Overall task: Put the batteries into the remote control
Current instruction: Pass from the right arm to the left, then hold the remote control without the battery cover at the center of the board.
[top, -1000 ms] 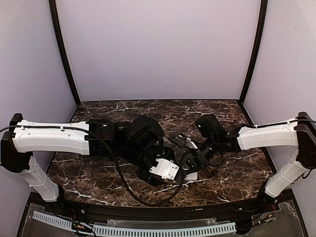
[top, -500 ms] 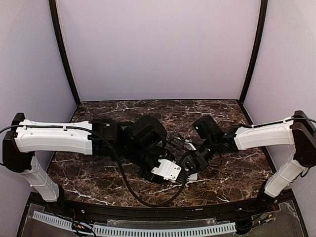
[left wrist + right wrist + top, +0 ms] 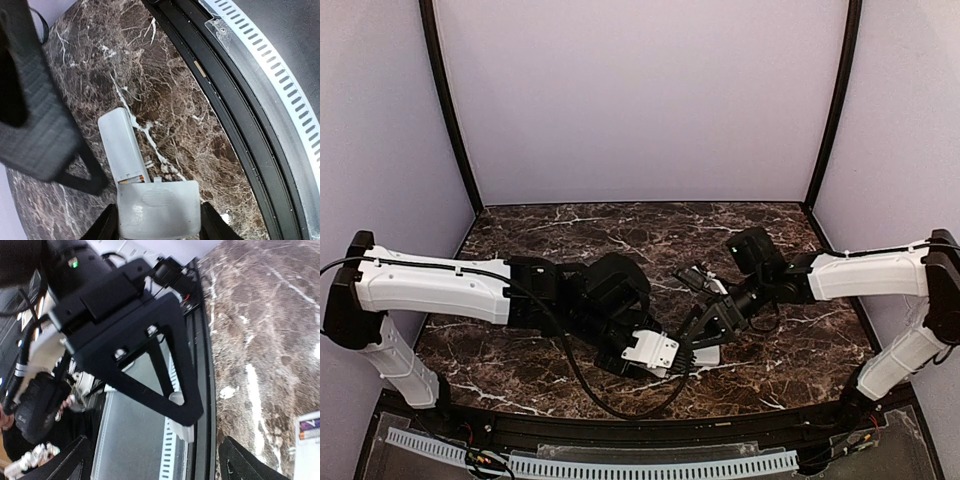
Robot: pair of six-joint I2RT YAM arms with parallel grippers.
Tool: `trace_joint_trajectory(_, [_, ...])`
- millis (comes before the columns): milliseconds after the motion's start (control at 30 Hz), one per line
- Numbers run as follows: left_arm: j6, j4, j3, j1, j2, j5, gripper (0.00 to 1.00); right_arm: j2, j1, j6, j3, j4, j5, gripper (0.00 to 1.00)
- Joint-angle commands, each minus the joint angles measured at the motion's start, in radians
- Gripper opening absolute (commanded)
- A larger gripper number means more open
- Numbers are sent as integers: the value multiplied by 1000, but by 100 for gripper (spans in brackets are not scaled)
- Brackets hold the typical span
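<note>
The remote control lies back-up on the marble, and its end shows in the top view. At its near end the compartment is open, and a thin strip of the batteries with a red-orange mark shows inside. My left gripper is shut on the small white flat cover piece and holds it in the air, well above the remote. In the top view the cover piece sits at the left gripper. My right gripper stands open and holds nothing, just right of the left gripper.
The black table rim and a slotted white strip run close along the near side. In the right wrist view, a white object with a coloured label lies at the frame edge. Both wrists crowd together near the front middle.
My right gripper has gone from shut to open and drawn back slightly to the right. My left gripper has narrowed onto the cover piece and shifted a little toward the near edge.
</note>
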State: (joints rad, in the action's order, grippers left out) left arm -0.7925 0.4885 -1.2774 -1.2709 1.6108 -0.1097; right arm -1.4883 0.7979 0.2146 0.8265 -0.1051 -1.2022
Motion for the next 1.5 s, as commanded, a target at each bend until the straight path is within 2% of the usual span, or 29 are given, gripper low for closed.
trace_joint_trajectory(0, [185, -107, 112, 39, -80, -30, 30, 88, -82, 38, -62, 25, 123, 90])
trace_joint_trajectory(133, [330, -256, 220, 75, -104, -36, 29, 172, -144, 140, -149, 136, 168, 92])
trace_joint_trajectory(300, [459, -424, 311, 94, -83, 27, 29, 251, -164, 342, -277, 352, 202, 83])
trace_joint_trajectory(433, [495, -565, 380, 96, -63, 27, 30, 272, -165, 435, -344, 477, 239, 74])
trace_joint_trajectory(667, [487, -661, 396, 106, 26, -38, 31, 197, -165, 471, -361, 497, 262, 58])
trace_joint_trajectory(800, [487, -681, 383, 150, 69, -139, 31, 151, -164, 462, -360, 483, 267, 53])
trace_joint_trajectory(1000, [454, -623, 331, 179, 123, -170, 33, 114, -165, 410, -340, 405, 305, 41])
trace_joint_trajectory(1167, [440, -567, 293, 218, 161, -216, 34, 83, -164, 383, -334, 375, 322, 36])
trace_joint_trajectory(1467, [364, -506, 236, 225, 229, -228, 36, 34, -169, 353, -334, 360, 312, 31])
